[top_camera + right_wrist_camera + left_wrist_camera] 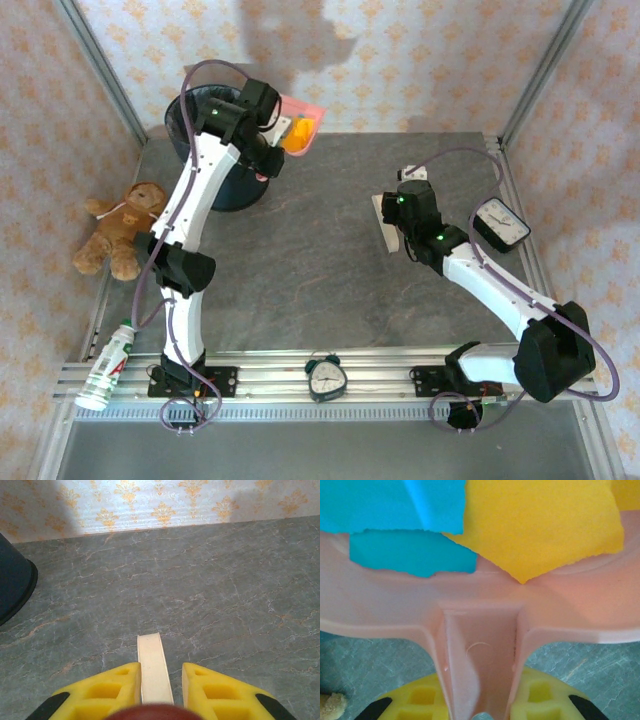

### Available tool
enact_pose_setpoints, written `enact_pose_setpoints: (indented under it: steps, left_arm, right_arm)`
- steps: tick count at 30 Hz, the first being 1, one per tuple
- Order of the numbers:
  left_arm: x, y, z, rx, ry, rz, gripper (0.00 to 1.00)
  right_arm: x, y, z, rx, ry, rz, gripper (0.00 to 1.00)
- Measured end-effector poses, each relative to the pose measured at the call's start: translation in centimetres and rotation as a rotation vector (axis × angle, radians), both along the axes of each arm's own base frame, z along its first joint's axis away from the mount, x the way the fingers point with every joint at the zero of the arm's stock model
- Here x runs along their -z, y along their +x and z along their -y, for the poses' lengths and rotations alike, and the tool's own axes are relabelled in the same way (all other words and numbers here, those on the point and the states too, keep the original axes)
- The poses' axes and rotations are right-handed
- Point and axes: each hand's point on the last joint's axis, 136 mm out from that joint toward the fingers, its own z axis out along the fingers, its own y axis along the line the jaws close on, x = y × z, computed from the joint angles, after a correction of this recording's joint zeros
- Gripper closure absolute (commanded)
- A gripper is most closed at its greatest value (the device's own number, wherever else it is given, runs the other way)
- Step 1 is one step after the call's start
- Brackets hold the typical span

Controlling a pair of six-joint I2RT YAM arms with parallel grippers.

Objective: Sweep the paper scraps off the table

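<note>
Just ahead of the left gripper (480, 707), which is clenched on the pink dustpan (480, 630) handle, blue and yellow paper scraps (540, 525) lie in the pan, raised near the black bin (215, 160). The right gripper (156, 692) grasps a dark red brush handle (152, 660) above the table (235, 595). Emptying seems in hand; next, tip the pan over the bin.

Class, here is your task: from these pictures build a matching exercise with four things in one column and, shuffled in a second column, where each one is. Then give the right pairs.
Things
1. teddy bear
2. plastic bottle
3. small alarm clock
4. pink dustpan

Places
A. at the near edge of the table, between the two arms
B. held in the left gripper, by the dark bin
C. lying at the near left corner
D. sitting past the left edge

Pairs: 1-D, 2-C, 3-A, 4-B
</note>
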Motion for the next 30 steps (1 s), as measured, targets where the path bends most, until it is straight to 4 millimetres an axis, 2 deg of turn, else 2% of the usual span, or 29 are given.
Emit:
enact_pose_setpoints:
  steps: [9,21,30]
  left_arm:
    - [-0.2,0.8,-1.8,-0.076,-0.056,-0.005,1.00]
    - [-1.4,1.7,-2.1,-0.130,-0.157,0.022,1.00]
    - [-2.2,3.3,-3.8,-0.214,-0.262,0.049,1.00]
  right_arm:
    - [0.0,0.0,-0.1,-0.001,0.006,-0.002,1.00]
    - [0.0,0.0,-0.1,0.000,0.006,-0.002,1.00]
    - [0.1,-0.1,-0.1,-0.002,0.009,-0.007,1.00]
